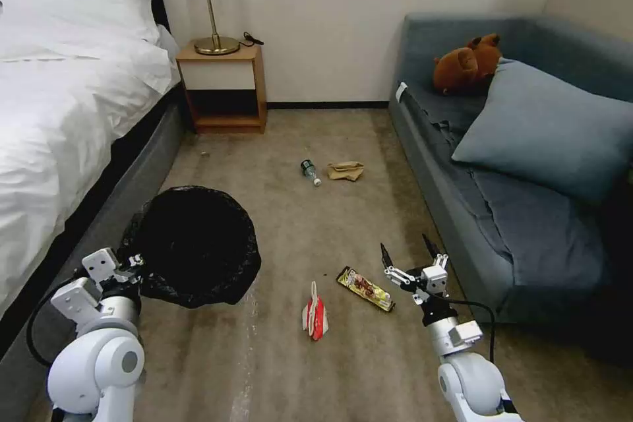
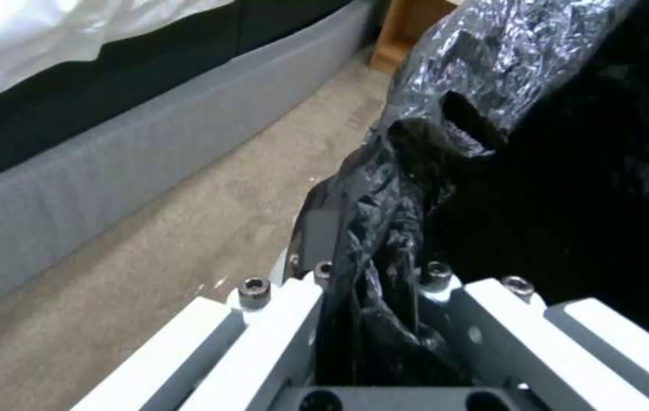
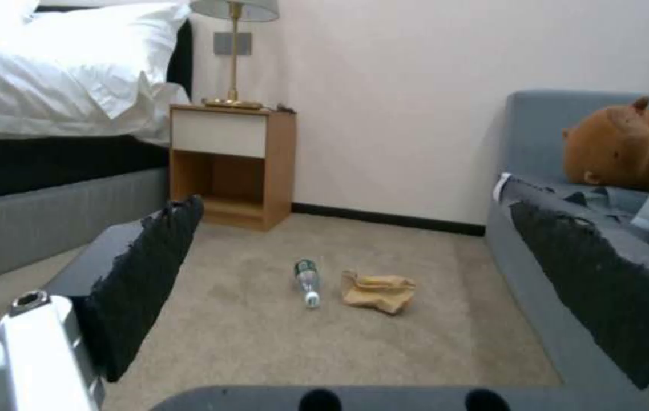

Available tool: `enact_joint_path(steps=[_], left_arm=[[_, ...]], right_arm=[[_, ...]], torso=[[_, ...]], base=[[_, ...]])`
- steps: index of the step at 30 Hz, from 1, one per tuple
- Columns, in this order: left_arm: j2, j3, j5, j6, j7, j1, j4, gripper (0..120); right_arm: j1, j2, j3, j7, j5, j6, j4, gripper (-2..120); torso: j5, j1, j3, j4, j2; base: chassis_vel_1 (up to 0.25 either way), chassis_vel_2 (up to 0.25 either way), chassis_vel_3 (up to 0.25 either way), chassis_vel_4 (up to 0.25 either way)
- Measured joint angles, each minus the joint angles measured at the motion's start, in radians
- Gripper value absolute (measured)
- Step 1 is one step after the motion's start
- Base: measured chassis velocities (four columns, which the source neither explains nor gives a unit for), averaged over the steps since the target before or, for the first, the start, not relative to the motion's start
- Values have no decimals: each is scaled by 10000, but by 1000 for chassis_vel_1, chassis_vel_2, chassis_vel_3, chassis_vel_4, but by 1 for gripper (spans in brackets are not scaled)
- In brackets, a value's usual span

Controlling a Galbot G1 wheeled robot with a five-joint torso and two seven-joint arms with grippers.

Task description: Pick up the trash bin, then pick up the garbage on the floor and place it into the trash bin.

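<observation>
The trash bin (image 1: 191, 245), lined with a crinkled black bag (image 2: 446, 114), sits at the left beside the bed. My left gripper (image 1: 128, 262) is shut on its near rim, with bag plastic pinched between the fingers (image 2: 294, 308). My right gripper (image 1: 409, 252) hangs open just right of the yellow-brown wrapper (image 1: 364, 288), and its black pads (image 3: 141, 274) hold nothing. A red-and-white packet (image 1: 315, 314) lies on the carpet left of the wrapper. Farther off lie a small clear bottle (image 1: 310, 171) (image 3: 307, 281) and crumpled tan paper (image 1: 345, 171) (image 3: 379, 291).
A white bed (image 1: 59, 99) runs along the left. A wooden nightstand (image 1: 224, 89) with a lamp stands at the back wall. A blue sofa (image 1: 527, 211) with a pillow and a brown plush toy (image 1: 467, 64) borders the right. Open carpet lies between.
</observation>
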Motion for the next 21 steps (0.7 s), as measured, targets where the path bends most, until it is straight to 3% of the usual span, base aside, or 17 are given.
enact_joint_path(steps=[21], left_arm=[[-90, -30, 44, -45, 9, -22, 164, 3]], right_arm=[[477, -157, -378, 234, 23, -53, -494, 100]], torso=[[1, 0, 0, -1, 0]], base=[[-32, 35, 37, -38]])
